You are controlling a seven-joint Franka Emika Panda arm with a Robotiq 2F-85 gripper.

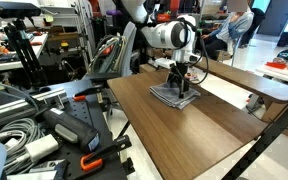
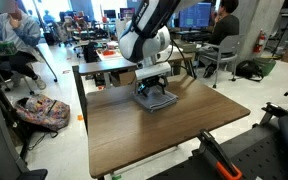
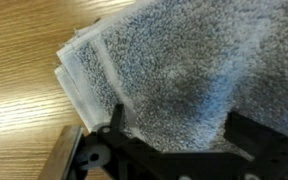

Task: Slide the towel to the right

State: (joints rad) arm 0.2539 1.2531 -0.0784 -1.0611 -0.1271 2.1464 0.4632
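The towel (image 1: 173, 97) is a small grey folded cloth lying flat on the wooden table (image 1: 209, 135), toward its far side. It also shows in the other exterior view (image 2: 157, 100) and fills the wrist view (image 3: 174, 55), with its layered edges at the left. My gripper (image 1: 181, 80) points straight down onto the towel in both exterior views (image 2: 152, 87). In the wrist view its two black fingers (image 3: 176, 128) stand wide apart with the cloth between and beneath them. The fingertips appear to touch the cloth.
The table is open on the near side of the towel (image 2: 154, 140). Cables and black equipment (image 1: 44, 130) crowd the black workbench beside the table. A backpack (image 2: 44, 112) lies on the floor, and seated people and desks are behind.
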